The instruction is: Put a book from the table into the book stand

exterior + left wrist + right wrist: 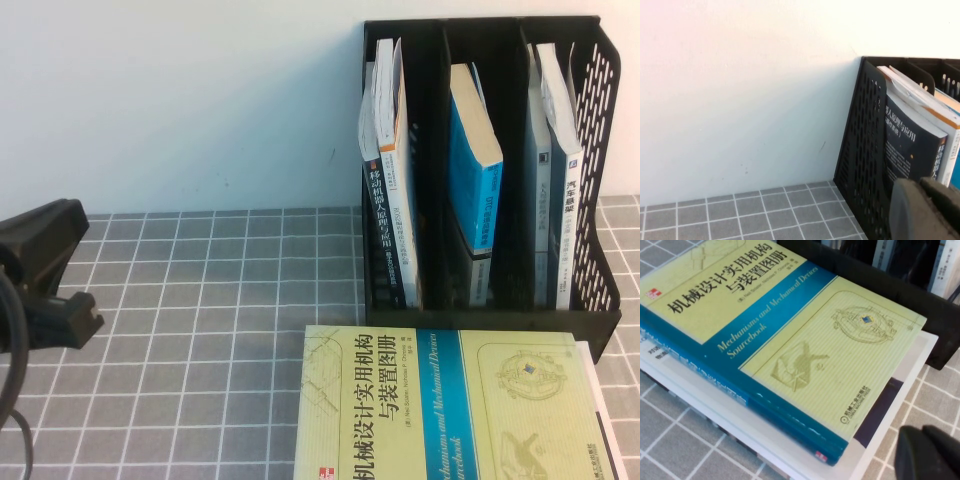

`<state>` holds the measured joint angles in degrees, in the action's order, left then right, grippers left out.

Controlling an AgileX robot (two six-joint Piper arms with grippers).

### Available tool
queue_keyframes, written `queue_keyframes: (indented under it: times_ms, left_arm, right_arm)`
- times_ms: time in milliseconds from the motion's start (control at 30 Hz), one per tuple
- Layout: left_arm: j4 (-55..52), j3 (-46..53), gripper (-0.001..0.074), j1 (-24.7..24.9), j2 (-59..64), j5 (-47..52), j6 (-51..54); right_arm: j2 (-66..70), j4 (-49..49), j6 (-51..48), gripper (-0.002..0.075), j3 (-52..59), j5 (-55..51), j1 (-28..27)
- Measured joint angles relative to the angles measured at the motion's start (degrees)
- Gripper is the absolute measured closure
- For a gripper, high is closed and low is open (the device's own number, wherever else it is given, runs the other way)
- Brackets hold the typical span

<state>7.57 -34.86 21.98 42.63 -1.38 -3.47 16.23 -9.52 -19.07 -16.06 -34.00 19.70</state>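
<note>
Yellow-green book lies flat on a white book, on the tiled surface just before the black book stand. Left end effector at left edge, right end effector beside the stack; grip state of either: closed, empty

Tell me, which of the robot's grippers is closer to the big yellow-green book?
Right. The right gripper hovers by the yellow-green book's corner; the left gripper sits far off at the table's left edge.
</note>
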Motion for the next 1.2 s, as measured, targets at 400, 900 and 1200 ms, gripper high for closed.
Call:
queue_keyframes:
  times_ms: [400,900,1200]
  left_arm:
    - [0.1,1.1,0.0734,-0.8,-2.6,1.4,0.0]
    - [-0.6,30.9,0.0734,-17.2,-42.1,4.7,-0.9]
    - [-1.4,36.0,0.0734,-18.2,-43.1,18.4,-0.9]
  right_arm:
    - [0.0,-0.2,0.0,0.0729,0.0,-0.1,0.0]
    - [0.0,-1.9,0.0,0.0729,0.4,-0.1,0.0]
    - [0.0,-2.4,0.0,0.0729,0.7,0.1,0.0]
